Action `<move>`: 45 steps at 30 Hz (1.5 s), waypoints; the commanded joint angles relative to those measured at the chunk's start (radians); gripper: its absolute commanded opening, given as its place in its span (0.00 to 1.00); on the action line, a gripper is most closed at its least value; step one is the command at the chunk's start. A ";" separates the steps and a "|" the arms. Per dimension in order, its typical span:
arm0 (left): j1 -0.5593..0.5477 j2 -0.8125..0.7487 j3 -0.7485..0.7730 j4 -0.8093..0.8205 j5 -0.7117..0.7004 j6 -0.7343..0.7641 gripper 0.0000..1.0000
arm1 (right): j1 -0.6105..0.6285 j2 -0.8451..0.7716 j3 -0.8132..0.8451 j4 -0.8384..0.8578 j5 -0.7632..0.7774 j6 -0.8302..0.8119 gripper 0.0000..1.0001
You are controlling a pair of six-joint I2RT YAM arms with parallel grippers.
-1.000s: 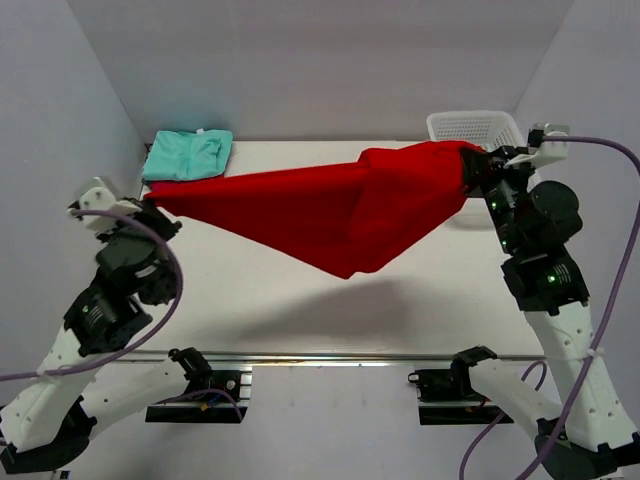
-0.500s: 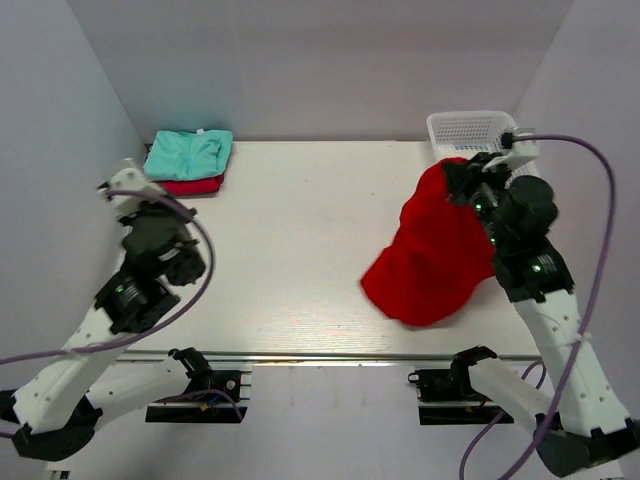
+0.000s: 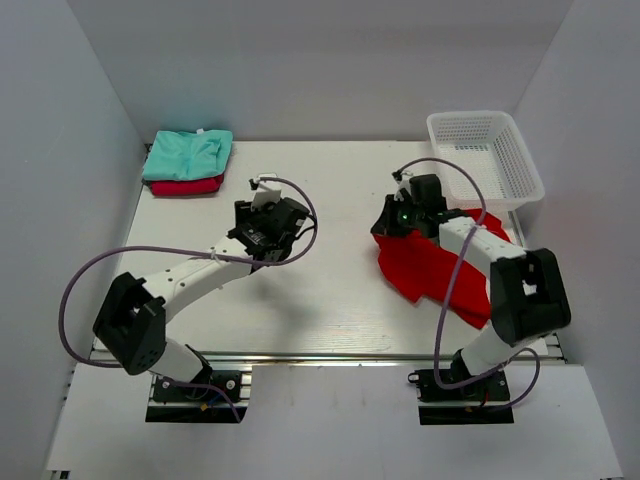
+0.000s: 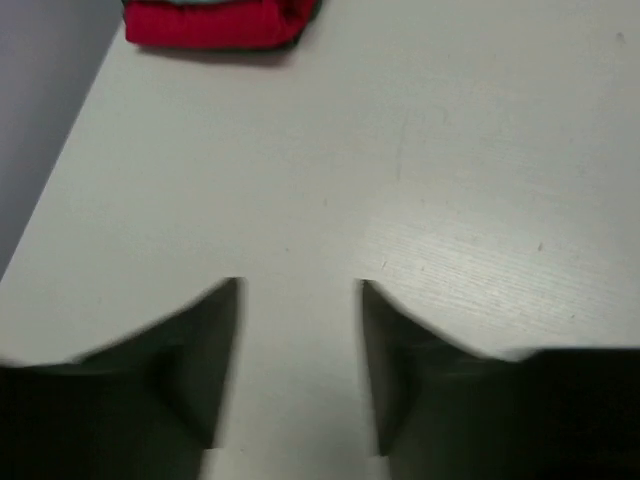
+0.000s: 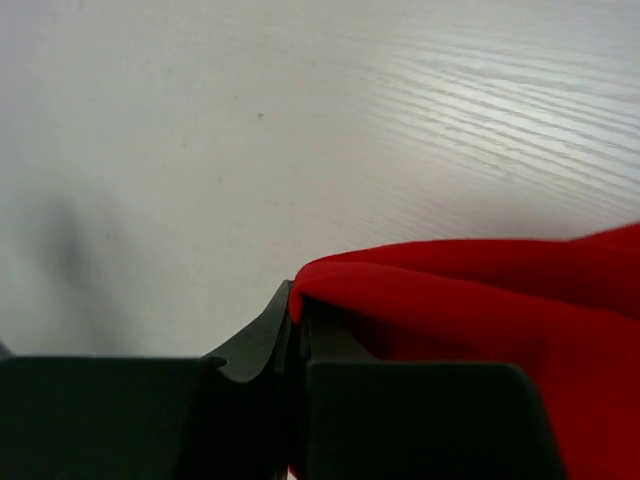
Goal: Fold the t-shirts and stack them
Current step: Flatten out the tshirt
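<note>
Dropped from its stretch between both arms, the red shirt [image 3: 440, 272] now lies in a crumpled heap on the right side of the surface [image 3: 330, 180], just in front of the basket [image 3: 485, 150]. Your left hand [image 4: 300, 295] has let go and hangs released and empty, left of centre. Your right hand [image 5: 298, 305] stays clenched on the heap's left edge. The mint shirt [image 3: 188, 155] sits folded on the crimson shirt [image 3: 185, 186] at the far-left corner. Judgement: three are stacked; the red one is unfolded and needs spreading flat again.
</note>
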 commanded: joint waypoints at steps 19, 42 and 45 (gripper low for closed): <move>0.000 -0.009 -0.051 0.338 0.980 0.244 1.00 | 0.040 -0.027 0.152 -0.256 0.416 0.110 0.90; -0.091 0.571 0.299 0.462 1.364 0.209 0.00 | -0.191 -0.343 -0.086 -0.319 0.599 0.140 0.90; -0.091 0.482 0.253 0.407 1.229 0.209 0.00 | -0.195 -0.336 -0.081 -0.284 0.536 0.103 0.90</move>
